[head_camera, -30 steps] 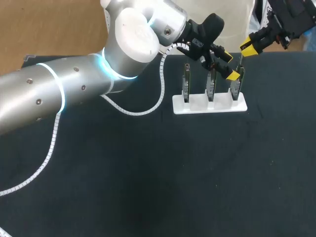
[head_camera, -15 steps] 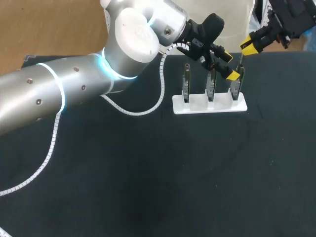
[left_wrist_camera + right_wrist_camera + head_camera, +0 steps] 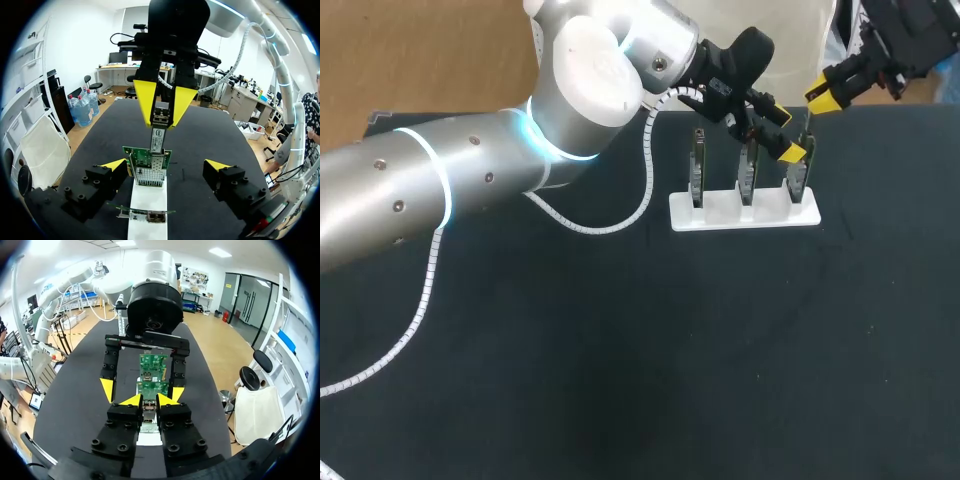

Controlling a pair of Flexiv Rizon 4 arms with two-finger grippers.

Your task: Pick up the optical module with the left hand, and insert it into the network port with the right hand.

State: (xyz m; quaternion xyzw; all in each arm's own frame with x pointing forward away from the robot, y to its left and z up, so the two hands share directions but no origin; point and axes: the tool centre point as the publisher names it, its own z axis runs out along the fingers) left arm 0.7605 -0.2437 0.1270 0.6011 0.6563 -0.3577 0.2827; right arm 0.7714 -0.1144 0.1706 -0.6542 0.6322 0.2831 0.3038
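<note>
My right gripper (image 3: 162,109) is shut on the small silver optical module (image 3: 157,134). It holds the module with its free end at the port of a green network card (image 3: 146,159). That card stands upright at one end of a white stand (image 3: 745,212). My left gripper (image 3: 166,165) is open, its yellow-tipped fingers (image 3: 116,164) straddling the same card without touching it. In the head view the left gripper (image 3: 781,130) is over the stand's right end and the right gripper (image 3: 822,96) just beyond it. In the right wrist view the right gripper (image 3: 148,400) hides most of the module.
Two more green cards (image 3: 697,165) stand upright in the white stand's other slots. My left arm (image 3: 470,180) stretches across the table's left half, trailing a white coiled cable (image 3: 620,222). The black tabletop (image 3: 670,350) lies in front of the stand.
</note>
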